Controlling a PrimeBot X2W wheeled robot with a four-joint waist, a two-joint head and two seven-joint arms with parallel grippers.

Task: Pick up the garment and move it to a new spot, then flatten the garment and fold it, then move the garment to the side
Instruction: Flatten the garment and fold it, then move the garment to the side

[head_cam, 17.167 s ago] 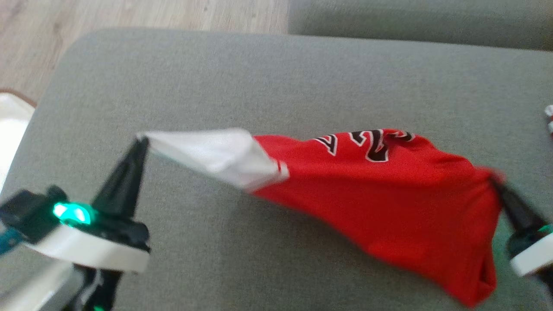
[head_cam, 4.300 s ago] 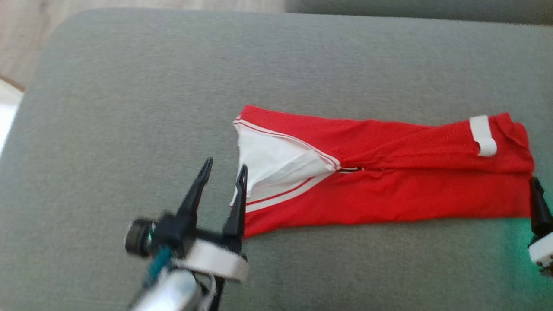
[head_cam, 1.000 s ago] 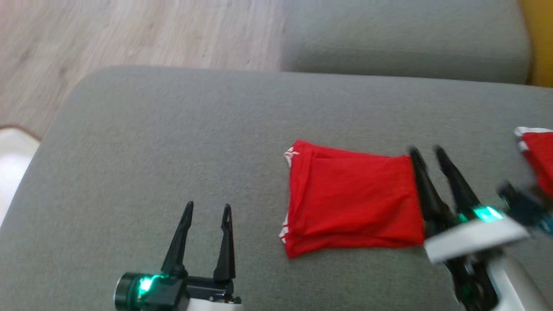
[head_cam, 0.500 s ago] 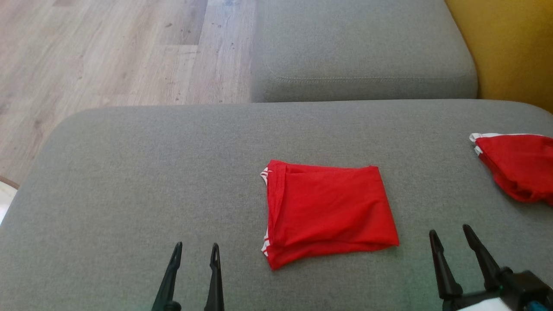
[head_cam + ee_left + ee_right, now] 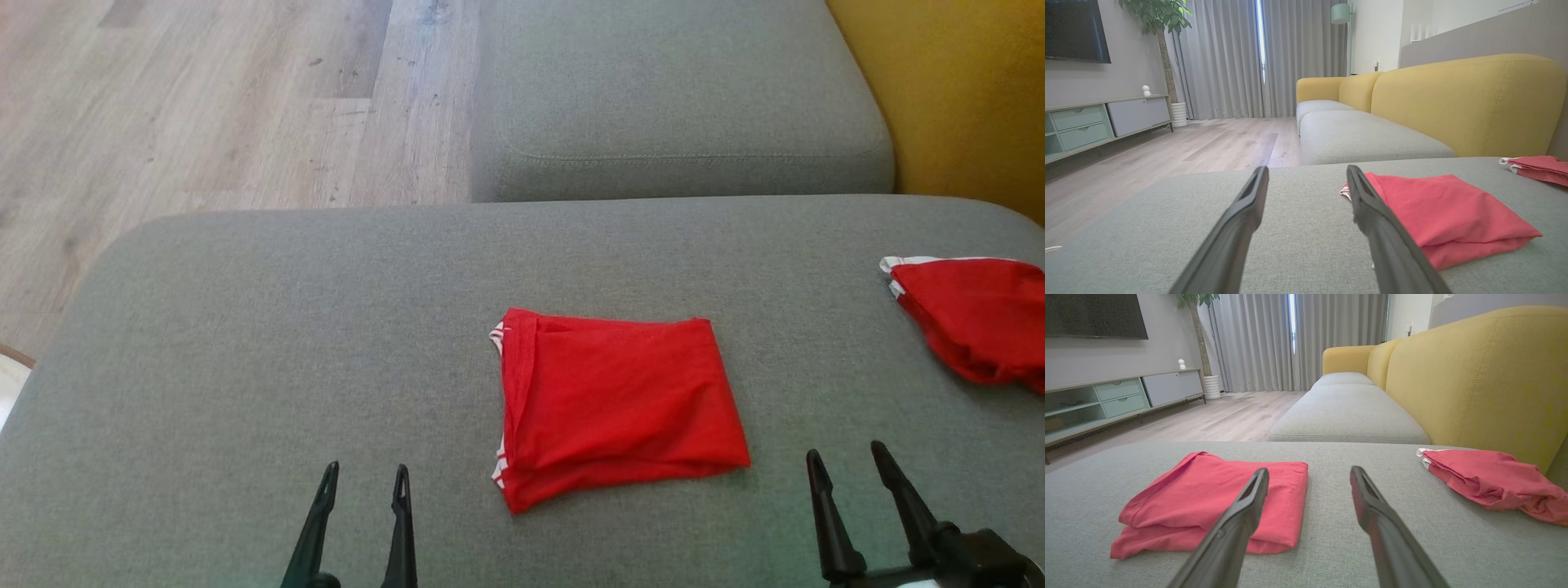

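Your left hand (image 5: 365, 469) and right hand (image 5: 844, 451) both stand spread and empty. The folded red cloth garment (image 5: 616, 400) lies on the grey fabric sofa cushion (image 5: 286, 327), ahead of and between them. Folding looks done; next, pinch its near edge through all layers and carry it sideways.

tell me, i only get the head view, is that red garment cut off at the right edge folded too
observer: no, the second red garment lies rumpled, close by the yellow backrest.
operator: does the folded one lie flat
observer: the folded garment shows stacked layers along its near edge, slightly puffed.
operator: what's across the room
observer: a low cabinet with drawers, a potted plant beside it.
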